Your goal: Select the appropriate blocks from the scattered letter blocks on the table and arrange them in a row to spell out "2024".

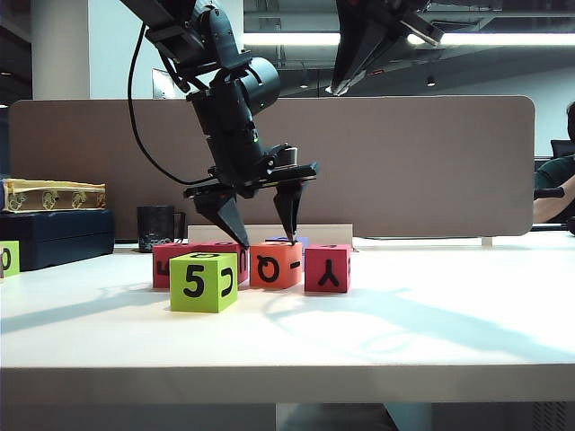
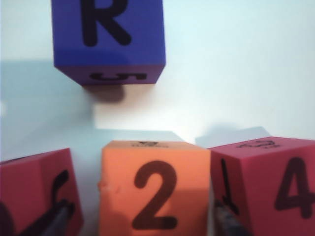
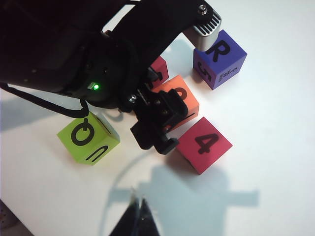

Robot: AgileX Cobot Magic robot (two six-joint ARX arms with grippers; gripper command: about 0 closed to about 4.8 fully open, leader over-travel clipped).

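Nearest block: lime-green cube (image 1: 204, 282), front face showing 5, stands closest to the exterior camera, ahead of the row and overlapping its left part; the right wrist view shows a Q on its top.
Row: four blocks side by side on the white table (image 1: 404, 323) — two pink-red cubes (image 1: 167, 261) on the left, then the orange cube (image 1: 275, 264), a third pink-red cube (image 1: 327, 268) on the right.
Orange cube: top face reads 2 in the left wrist view (image 2: 156, 189); front face reads Q in the exterior view; it stands with a slim gap to the cube on either side.
Right pink-red cube: top face reads 4 (image 2: 275, 189); front face shows a Y.
Pink-red cube just left of the orange one: top character only partly visible in the left wrist view (image 2: 37, 196) — cannot tell which it is.
Left gripper: (image 1: 267, 238) points down over the orange cube, fingers spread apart with one tip at each side of it, holding nothing; whether the tips touch the neighbouring blocks cannot be told.
Purple cube: R on top, 5 on its side (image 2: 108, 37), stands behind the row, apart from it.
Right gripper: (image 3: 139, 211) hangs high above the table, away from the blocks, fingertips pressed together, empty.
Far left: another lime-green block (image 1: 8, 258) at the table's edge, well apart from the rest.
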